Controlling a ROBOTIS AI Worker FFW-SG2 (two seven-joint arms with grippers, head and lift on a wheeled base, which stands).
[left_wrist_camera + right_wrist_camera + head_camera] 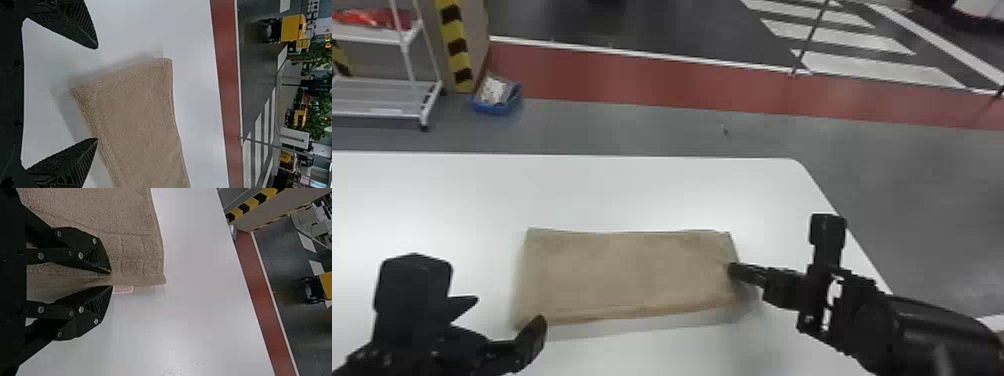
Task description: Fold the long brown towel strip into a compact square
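Note:
The brown towel (632,272) lies on the white table as a wide rectangle, its near edge showing stacked layers. At its right edge is my right gripper (736,272). In the right wrist view the right gripper (111,279) is closed on the edge of the towel (129,243), close to a small red-and-white tag. Beside the near left corner is my left gripper (507,310), its fingers spread. The left wrist view has the left gripper (98,94) open, with the end of the towel (133,117) just beyond its fingertips and nothing held.
The white table (632,187) extends around the towel, with its right edge (837,212) beneath the right arm. On the floor behind stand a white wire rack (387,100) and a blue bin (497,105).

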